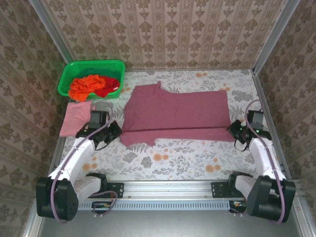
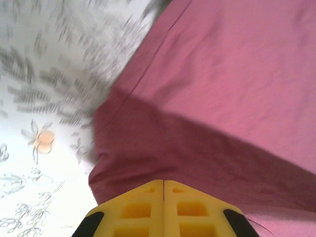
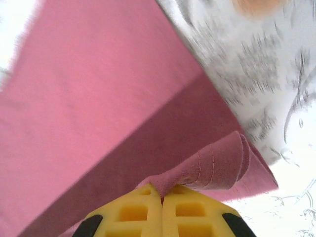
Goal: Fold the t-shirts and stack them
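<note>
Maroon shirt (image 1: 177,111) lies spread flat in the middle of the surface (image 1: 173,160). The right end effector (image 3: 162,191) is clamped on a fold of its near-right hem, while the left end effector (image 2: 163,185) is closed at its near-left corner, and whether it pinches cloth is unclear. Pink shirt (image 1: 75,118) lies at the left edge, and the orange shirt (image 1: 86,86) and red shirt (image 1: 109,88) sit in the basket (image 1: 94,65).

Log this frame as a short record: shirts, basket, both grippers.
maroon shirt: spread flat in the middle of the table
pink shirt: at the left edge
basket: far left corner, holds orange shirt and red shirt
left gripper: shut at the maroon shirt's near left corner; hold unclear
right gripper: shut on its near right corner, cloth bunched at the tips
</note>
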`<control>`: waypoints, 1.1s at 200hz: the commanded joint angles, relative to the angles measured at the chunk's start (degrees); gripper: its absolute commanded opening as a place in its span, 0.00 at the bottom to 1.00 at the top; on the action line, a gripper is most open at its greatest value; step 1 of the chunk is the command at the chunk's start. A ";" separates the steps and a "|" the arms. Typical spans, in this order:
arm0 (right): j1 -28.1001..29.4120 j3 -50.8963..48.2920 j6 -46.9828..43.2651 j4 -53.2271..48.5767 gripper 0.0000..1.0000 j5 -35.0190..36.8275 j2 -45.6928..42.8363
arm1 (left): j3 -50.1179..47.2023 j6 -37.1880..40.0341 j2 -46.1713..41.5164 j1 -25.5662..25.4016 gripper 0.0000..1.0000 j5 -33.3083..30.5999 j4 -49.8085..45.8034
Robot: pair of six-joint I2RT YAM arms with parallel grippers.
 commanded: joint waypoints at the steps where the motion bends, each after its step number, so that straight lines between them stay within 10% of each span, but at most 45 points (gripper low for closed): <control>1: -0.85 10.23 -1.91 -2.96 0.00 5.31 -8.65 | 9.18 5.25 -6.00 1.71 0.00 -6.36 -5.39; 151: -0.83 41.92 -9.58 -10.82 0.00 9.68 -17.28 | 40.56 22.97 -13.04 6.56 0.00 -6.94 -13.56; 186: -0.91 37.04 -8.79 -9.14 0.00 7.01 -12.94 | 35.42 17.13 -10.36 5.99 0.00 0.75 -3.45; 220: -0.90 28.96 -8.93 -7.26 0.00 7.43 -9.15 | 25.02 12.23 -6.93 -3.05 0.25 -0.66 6.96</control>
